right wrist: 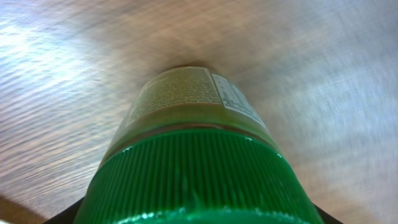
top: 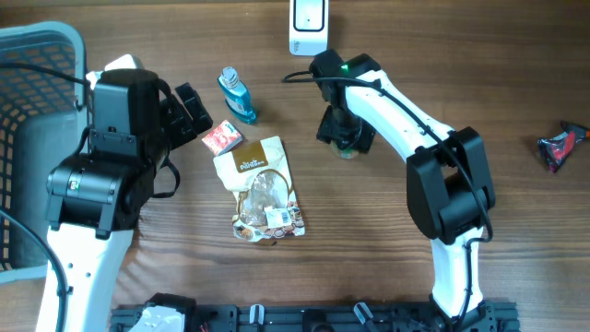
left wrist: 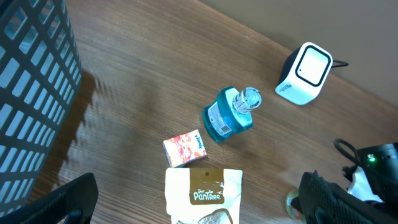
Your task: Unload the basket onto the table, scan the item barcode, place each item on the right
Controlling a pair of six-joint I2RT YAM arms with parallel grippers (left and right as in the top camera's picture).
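Far left: dark mesh basket (top: 37,55) at the edge of the wooden counter (top: 369,240). Just right of it: left end effector (top: 195,111), spread wide and holding nothing, apart from all goods; in the left wrist view, its dark fingers (left wrist: 71,199) at the two lower corners of the frame. Next, just beside those tips: small red-and-white box (top: 221,138), flat on the counter, close against the top edge of the pouch. Above the box and apart from it: blue bottle (top: 238,95) with a clear cap. Below both, near the centre: white-and-gold pouch (top: 263,189) with a clear window, lying flat, printed face up. At the top edge, right of the blue bottle: white scanner (top: 307,23), well apart from the pouch. Below and slightly right of the scanner, near it: right end effector (top: 346,129), pointing down over the green-capped bottle (right wrist: 199,174), the item for scanning, upright on the counter. In the right wrist view: ribbed green cap filling the lower frame, printed label beneath it, jaws partly narrowed and set either side of the cap. Firm grip or mere straddle: most likely a grip. Far right, well apart from everything else: small red-and-black packet (top: 558,148).
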